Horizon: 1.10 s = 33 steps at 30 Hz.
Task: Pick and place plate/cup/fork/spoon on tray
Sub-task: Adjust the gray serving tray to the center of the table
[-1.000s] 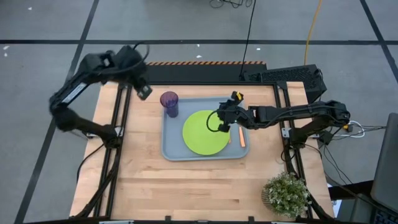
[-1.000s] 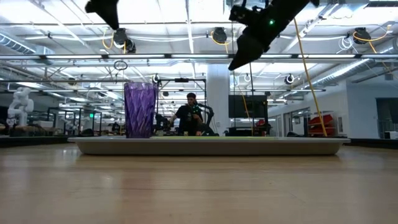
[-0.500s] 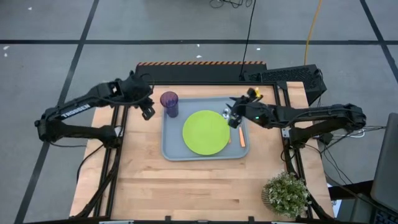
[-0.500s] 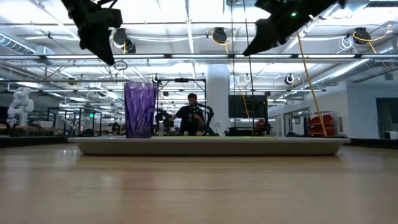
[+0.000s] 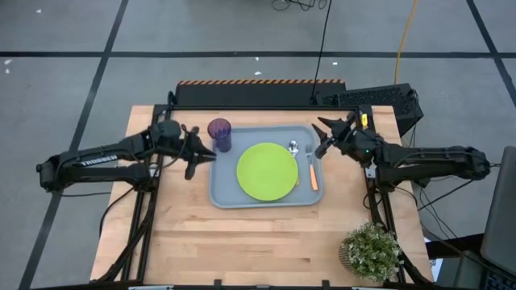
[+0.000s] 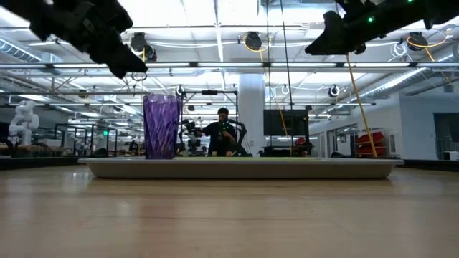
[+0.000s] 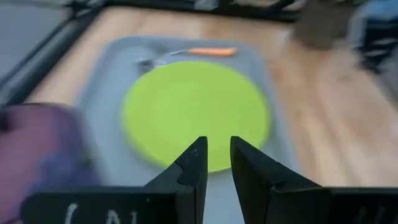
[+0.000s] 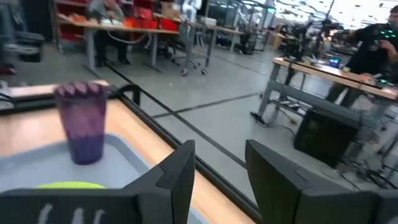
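The grey-blue tray (image 5: 222,189) lies in the middle of the table. On it rest the lime-green plate (image 5: 268,171), the purple cup (image 5: 219,133) upright in its far left corner, the spoon (image 5: 294,148) and the orange-handled fork (image 5: 313,172) along its right side. My left gripper (image 5: 208,153) hovers just off the tray's left rim beside the cup, open and pointing at the plate (image 7: 196,112). My right gripper (image 5: 321,135) hovers at the tray's far right corner, open, with nothing between its fingers (image 8: 180,168).
A potted plant (image 5: 371,251) stands at the table's near right corner. A black keyboard-like unit (image 5: 375,98) sits at the far right edge. Bare wood lies in front of the tray. Beyond the table, a person (image 6: 221,132) sits in the room.
My left gripper has come down from high above the far left corner toward the tray's left rim, tipping from pointing steeply down to slanting gently down. My right gripper has drawn back from above the plate toward the table's right edge. The tableware has stayed in place.
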Motion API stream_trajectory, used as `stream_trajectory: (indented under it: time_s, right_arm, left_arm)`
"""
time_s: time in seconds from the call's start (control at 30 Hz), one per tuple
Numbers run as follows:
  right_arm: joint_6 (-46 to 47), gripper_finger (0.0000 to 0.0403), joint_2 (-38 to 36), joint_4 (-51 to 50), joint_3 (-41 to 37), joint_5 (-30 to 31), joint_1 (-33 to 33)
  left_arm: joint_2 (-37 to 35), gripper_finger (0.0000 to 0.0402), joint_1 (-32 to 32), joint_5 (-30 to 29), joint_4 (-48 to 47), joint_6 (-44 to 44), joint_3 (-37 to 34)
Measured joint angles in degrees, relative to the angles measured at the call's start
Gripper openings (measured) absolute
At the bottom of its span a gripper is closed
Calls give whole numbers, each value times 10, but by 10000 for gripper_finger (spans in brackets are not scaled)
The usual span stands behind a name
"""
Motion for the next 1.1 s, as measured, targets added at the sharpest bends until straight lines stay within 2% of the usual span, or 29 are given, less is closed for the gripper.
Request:
stream_trajectory:
  time_s: [0.07,0.17,0.3,0.47,0.63,0.83,1.1]
  right_arm:
    - [0,134,6,-3,-1,-1,-15]
    - [-1,134,32,-9,3,-1,-46]
    - [0,134,93,-38,47,-7,-106]
    - [-1,134,186,-141,158,-105,-184]
    - [-23,135,296,-274,295,-176,-251]
    - [-58,134,429,-383,432,-278,-297]
    - [-102,134,577,-530,543,-287,-306]
  left_arm:
    - [-5,72,-8,29,57,-12,-38]
    - [-14,72,-21,37,115,-22,-81]
    - [-24,72,-29,38,133,-24,-117]
    - [-31,72,-30,36,145,-13,-153]
    - [-31,72,-30,36,221,-4,-211]
    - [-31,72,-30,37,287,-15,-271]
    - [-31,72,-30,25,368,-29,-310]
